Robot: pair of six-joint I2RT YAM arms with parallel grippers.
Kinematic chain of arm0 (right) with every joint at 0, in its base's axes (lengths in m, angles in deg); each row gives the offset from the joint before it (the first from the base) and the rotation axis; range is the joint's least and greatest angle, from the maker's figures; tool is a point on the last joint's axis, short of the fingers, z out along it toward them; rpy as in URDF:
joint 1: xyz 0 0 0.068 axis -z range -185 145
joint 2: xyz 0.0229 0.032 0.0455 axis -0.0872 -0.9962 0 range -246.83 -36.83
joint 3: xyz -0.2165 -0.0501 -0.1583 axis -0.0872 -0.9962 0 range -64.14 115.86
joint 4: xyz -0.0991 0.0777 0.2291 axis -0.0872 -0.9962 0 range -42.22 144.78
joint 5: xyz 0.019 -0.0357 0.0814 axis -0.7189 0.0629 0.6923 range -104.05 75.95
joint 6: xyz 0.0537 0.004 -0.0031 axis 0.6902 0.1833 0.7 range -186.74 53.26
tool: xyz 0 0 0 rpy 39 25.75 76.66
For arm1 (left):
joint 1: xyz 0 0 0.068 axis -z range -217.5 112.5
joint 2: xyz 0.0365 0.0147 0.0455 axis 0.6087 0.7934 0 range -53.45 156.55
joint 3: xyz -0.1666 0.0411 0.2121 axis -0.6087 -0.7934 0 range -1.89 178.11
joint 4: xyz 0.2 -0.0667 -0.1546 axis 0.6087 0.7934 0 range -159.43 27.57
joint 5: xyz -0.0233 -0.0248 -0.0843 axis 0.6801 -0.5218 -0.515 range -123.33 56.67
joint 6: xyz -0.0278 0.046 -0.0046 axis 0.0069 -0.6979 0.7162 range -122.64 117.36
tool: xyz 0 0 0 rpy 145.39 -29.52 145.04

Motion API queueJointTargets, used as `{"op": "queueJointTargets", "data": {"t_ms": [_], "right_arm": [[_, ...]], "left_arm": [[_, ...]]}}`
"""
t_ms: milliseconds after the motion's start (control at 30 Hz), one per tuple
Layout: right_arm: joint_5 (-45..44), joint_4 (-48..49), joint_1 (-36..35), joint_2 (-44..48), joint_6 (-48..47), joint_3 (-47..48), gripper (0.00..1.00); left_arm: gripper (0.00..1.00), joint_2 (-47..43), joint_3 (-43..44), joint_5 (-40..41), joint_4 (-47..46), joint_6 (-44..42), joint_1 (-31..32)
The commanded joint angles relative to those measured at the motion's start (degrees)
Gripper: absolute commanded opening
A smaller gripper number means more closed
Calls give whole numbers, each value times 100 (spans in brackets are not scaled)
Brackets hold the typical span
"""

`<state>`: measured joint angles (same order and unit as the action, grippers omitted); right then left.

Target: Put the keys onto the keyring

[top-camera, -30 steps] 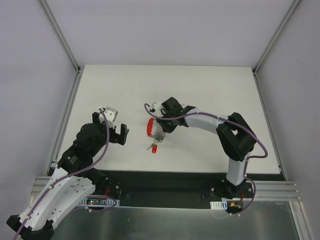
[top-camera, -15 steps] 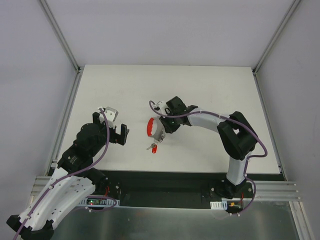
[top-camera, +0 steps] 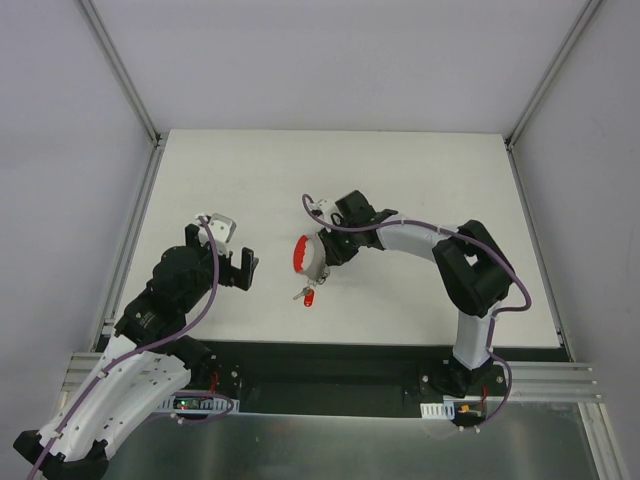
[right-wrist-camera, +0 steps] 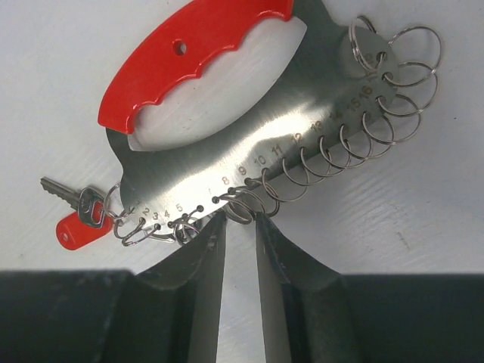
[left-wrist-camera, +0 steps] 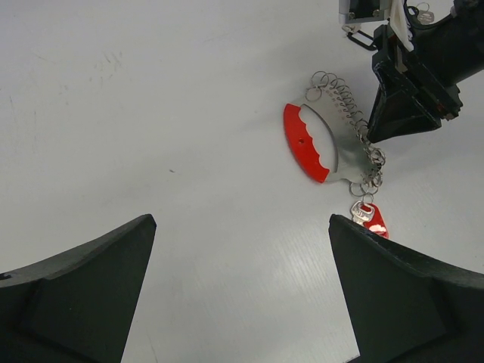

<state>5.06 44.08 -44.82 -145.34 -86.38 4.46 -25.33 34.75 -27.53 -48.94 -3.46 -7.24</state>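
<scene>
From above, the keyring (top-camera: 301, 256) lies near the middle of the white table (top-camera: 420, 180), well in from every edge. The left gripper (top-camera: 246, 271) stands well apart on its left side.

Through the left wrist, its fingers (left-wrist-camera: 83, 295) gape wide and hold nothing, with the keyring ahead.

At the right wrist, the right gripper (right-wrist-camera: 240, 223) shows a narrow gap. Its tips meet a wire ring (right-wrist-camera: 240, 204) on the keyring's grey edge. The red-tagged key (right-wrist-camera: 79, 224) hangs off to the left.

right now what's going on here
The right arm has its jaws narrowly apart at the split rings along the metal edge of the keyring; whether they pinch one is unclear. One red-tagged key already hangs on it. The left arm hovers off to the side, jaws wide open, holding nothing.
</scene>
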Motion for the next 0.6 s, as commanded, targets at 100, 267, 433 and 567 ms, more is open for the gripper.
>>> {"op": "queueJointTargets", "data": {"t_ms": [100, 267, 433, 567], "right_arm": [[339, -55, 26, -127, 21, 136, 25], [85, -73, 17, -144, 83, 163, 34], [127, -81, 9, -127, -13, 154, 35], [277, -73, -70, -179, -93, 224, 35]], "left_arm": [[99, 18, 106, -158, -28, 56, -82], [99, 9, 97, -176, -28, 56, -82], [99, -8, 97, -185, -28, 56, -91], [99, -8, 97, -211, -36, 64, -99]]}}
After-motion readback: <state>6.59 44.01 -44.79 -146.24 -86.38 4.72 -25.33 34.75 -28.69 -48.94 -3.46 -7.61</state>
